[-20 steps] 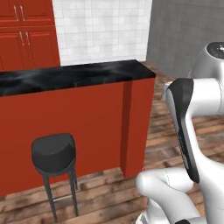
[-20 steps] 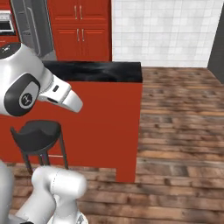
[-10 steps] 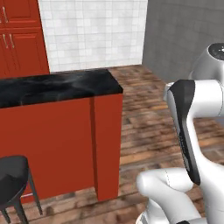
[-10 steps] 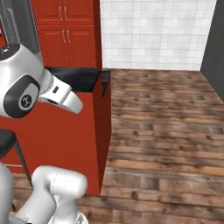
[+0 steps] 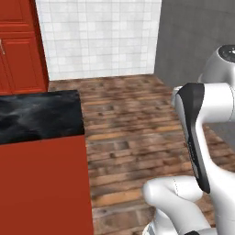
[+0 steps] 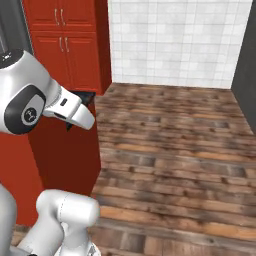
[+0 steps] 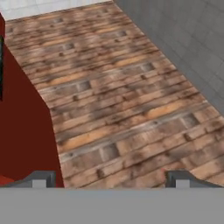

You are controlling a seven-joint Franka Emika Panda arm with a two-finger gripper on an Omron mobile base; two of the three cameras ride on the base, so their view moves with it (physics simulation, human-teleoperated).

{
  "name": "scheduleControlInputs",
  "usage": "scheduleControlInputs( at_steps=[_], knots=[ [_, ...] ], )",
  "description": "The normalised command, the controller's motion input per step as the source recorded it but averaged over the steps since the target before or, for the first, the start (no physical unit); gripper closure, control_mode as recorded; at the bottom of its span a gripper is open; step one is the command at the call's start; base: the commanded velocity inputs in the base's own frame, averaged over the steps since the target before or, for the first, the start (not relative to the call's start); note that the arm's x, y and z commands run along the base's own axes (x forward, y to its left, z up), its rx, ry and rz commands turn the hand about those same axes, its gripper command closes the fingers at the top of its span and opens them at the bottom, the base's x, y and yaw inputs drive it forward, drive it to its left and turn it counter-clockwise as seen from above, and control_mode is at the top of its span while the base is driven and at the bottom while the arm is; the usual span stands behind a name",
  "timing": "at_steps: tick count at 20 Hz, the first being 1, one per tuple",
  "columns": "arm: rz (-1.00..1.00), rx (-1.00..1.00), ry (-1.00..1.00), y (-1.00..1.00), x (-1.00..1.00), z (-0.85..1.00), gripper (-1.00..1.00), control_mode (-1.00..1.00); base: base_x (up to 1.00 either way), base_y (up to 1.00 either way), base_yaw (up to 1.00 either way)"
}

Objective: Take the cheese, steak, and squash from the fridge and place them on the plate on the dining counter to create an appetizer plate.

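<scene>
Wood floor [image 5: 137, 119] all around me, one tiled wall [image 6: 175, 40], one corner of the bench [image 5: 39, 114] at my left; gripper [image 7: 111, 179] spread wide, carrying nothing; I reckon I'm in transit, next I need the fridge; zero cheese, steak, squash or plate spotted.

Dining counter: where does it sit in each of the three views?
Left base view: dining counter at left, black top over red front, corner toward the wood floor.
Right base view: at lower left, red front behind the arm, a sliver of black top by the red cabinets.
Hand view: red front along the left edge.
Shared landmark: the wood floor.
</scene>
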Motion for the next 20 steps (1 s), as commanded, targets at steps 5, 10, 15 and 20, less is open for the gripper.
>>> scheduleControlInputs(
  at_steps=[5, 10, 15, 20],
  knots=[
    [0.0, 0.0, 0.0, 0.0, 0.0, 0.0, -1.0, 1.0, 1.0, -0.98, 0.31],
    [0.0, 0.0, 0.0, 0.0, 0.0, 0.0, -1.0, 1.0, 1.0, -0.82, 0.4],
    [0.0, 0.0, 0.0, 0.0, 0.0, 0.0, -1.0, 1.0, 1.0, -0.72, 0.44],
    [0.0, 0.0, 0.0, 0.0, 0.0, 0.0, -1.0, 1.0, 1.0, -0.7, 0.46]
  ],
)
